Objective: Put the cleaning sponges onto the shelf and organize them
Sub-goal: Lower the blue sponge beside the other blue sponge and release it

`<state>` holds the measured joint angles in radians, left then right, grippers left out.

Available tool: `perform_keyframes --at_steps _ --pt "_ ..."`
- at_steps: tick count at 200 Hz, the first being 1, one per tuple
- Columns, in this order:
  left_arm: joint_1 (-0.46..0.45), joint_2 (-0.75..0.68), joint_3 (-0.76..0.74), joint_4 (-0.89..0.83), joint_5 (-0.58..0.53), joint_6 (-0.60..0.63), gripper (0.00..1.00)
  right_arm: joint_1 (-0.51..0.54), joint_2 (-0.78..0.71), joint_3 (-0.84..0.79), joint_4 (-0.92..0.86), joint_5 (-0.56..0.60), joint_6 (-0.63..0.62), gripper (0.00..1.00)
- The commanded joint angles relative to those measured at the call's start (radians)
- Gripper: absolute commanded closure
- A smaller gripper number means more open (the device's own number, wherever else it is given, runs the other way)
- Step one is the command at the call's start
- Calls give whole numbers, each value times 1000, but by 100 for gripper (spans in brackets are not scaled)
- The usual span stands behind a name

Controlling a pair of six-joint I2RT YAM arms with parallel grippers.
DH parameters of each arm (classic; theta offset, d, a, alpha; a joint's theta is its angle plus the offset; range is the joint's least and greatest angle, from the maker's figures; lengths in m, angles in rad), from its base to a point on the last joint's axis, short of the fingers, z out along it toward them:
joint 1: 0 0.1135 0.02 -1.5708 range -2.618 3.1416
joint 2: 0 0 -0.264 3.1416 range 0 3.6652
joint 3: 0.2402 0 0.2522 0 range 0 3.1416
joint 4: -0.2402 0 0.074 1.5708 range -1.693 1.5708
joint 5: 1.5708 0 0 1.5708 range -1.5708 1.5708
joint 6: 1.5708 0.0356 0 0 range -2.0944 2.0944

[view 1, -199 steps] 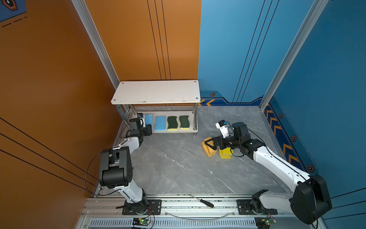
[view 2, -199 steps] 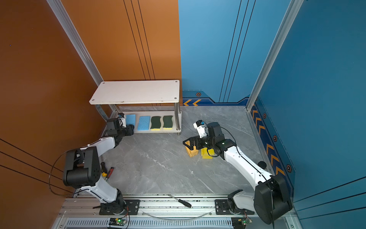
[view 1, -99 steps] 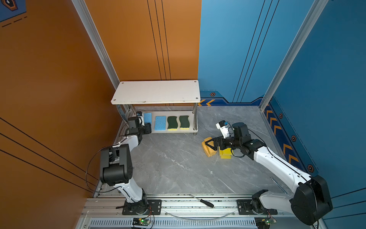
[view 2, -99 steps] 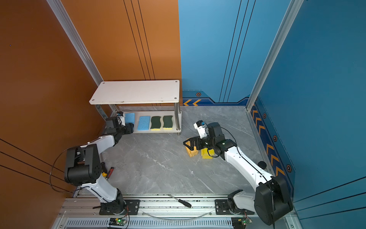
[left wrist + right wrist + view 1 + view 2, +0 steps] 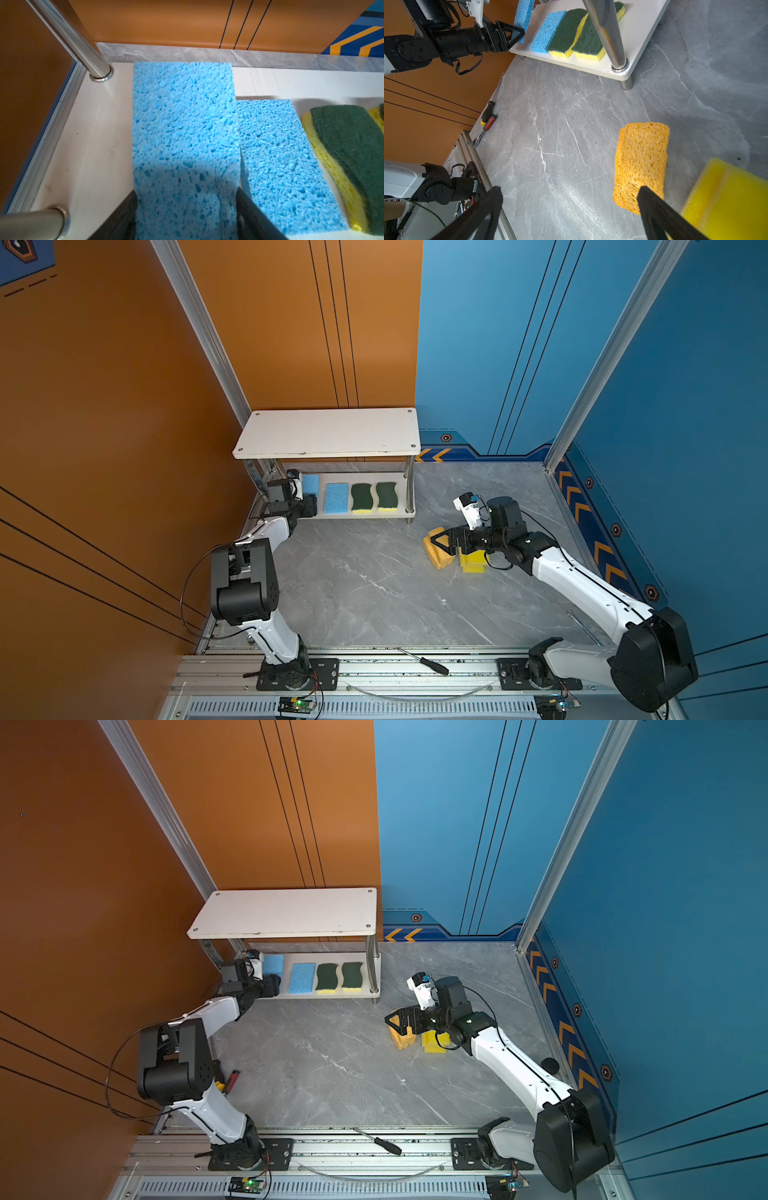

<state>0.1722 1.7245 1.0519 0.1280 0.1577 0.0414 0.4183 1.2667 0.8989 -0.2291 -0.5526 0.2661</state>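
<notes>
Left wrist view: the left pincer (image 5: 185,190) has a light blue sponge (image 5: 182,124) between its two black fingers. One finger sits against each long side, so the pincer is partly closed and has hold of that sponge. The sponge is over the low board (image 5: 93,145) of the shelf (image 5: 332,433). In both top views it is at the 9 o'clock end of that board.

Just beside it, toward 3 o'clock, a second light blue sponge (image 5: 280,155) lies flat on the board. Next come two green and yellow sponges (image 5: 361,497) (image 5: 386,495), side by side. The top board has nothing on it.

In both top views the shelf stands at about 11 o'clock on the grey tabletop (image 5: 365,585).

The right pincer (image 5: 569,188) is wide open and holds nothing. One finger is right over the near end of the orange sponge (image 5: 641,162). That sponge lies on the tabletop, a little toward 3 o'clock from the middle. The yellow sponges (image 5: 726,197) are stacked just beside it, at its 3 o'clock side.
</notes>
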Motion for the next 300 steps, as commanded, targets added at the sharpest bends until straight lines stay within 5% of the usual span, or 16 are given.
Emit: perform_keyframes --at_steps 1,300 --pt "1 14 29 -55 -29 38 31 -5 -20 0 -26 14 -5 0" --pt "-30 116 178 -268 -114 109 28 -7 -10 13 -33 13 -8 0"
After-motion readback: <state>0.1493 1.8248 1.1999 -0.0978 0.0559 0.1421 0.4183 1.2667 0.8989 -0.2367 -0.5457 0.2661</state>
